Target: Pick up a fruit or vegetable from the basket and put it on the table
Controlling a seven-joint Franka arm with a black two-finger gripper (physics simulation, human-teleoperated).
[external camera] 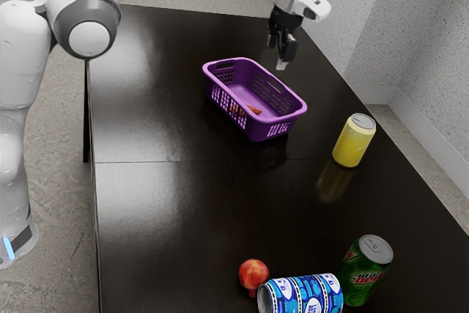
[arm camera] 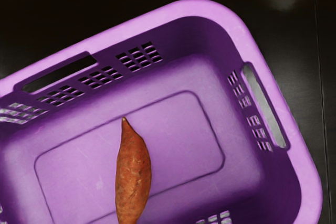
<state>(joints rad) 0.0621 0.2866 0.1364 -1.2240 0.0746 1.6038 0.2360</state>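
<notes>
1. A white robot arm [external camera: 91,9] reaches in from the exterior view's left above a dark, glossy table [external camera: 161,218], its gripper [external camera: 282,60] pointing down and raised higher than the rim of a purple basket [external camera: 281,119]. From where I stand, I cannot tell whether the gripper is wide or narrow.
2. Inside the basket, a reddish-brown sweet potato [arm camera: 133,177] lies on the floor, seen from above in the wrist view. Its tapered tip points toward a long side wall with a handle slot, and its body crosses the moulded outline on the basket's floor. The gripper is well apart from it.
3. The basket stands upright on the table, its walls pierced by small square holes, with handle slots cut below the rim.
4. A yellow can [external camera: 354,141] stands upright near the basket, toward the exterior view's right, its glow mirrored in the polished top.
5. Closer to the exterior camera, a round red fruit [external camera: 253,273] rests on the table near a blue-and-white can [external camera: 304,297], which appears to lie on its side, partly cut off by the view's edge. A green can [external camera: 364,273] stands just beyond, on the exterior view's right.
6. Pale, speckled walls [external camera: 432,42] meet behind the table.
</notes>
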